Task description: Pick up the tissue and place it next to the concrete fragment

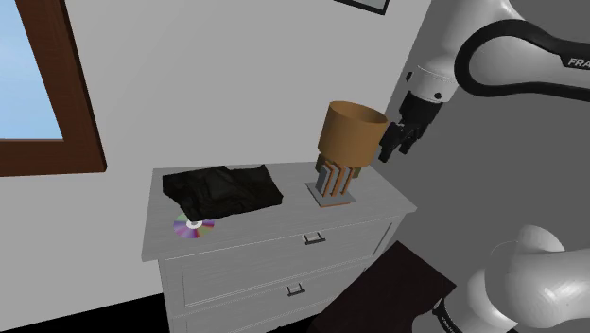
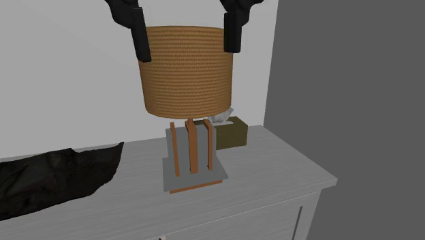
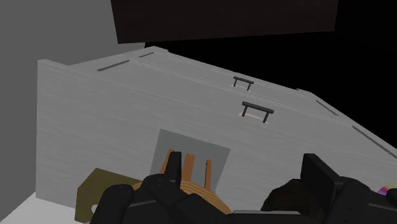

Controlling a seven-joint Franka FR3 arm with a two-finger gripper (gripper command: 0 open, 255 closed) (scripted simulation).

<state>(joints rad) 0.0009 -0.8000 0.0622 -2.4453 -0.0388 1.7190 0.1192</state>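
At the upper left of the shoulder view a brown-framed window [image 1: 28,76] shows blue sky. Below it, left of centre, a grey dresser [image 1: 265,219] stands against the wall. Near its front left corner lies a shiny disc [image 1: 192,225]. Just behind the disc, a black rumpled fragment [image 1: 222,189] spreads across the left half of the top. Right of centre stands a lamp [image 1: 350,137] with a woven brown shade, wooden slats for a stem and a flat grey base. It is well apart from the fragment.

In the second exterior view the olive tissue box [image 2: 235,133] sits just behind and to the right of the lamp's base, near the centre of the frame. The white tissue [image 2: 221,118] pokes up from its top, partly hidden by the lower edge of the shade. The box and the fragment are on opposite sides of the lamp.

The gripper [image 1: 392,149] hangs at the upper right of the shoulder view, just right of the shade, on the white arm [image 1: 529,47]. Its fingers [image 2: 140,37] are spread wide with nothing between them that they clasp. In the second exterior view they come down from the top edge and overlap the shade's left and right sides. I cannot tell whether they touch it. The wrist view looks down on the dresser top, with the box's corner near the left finger
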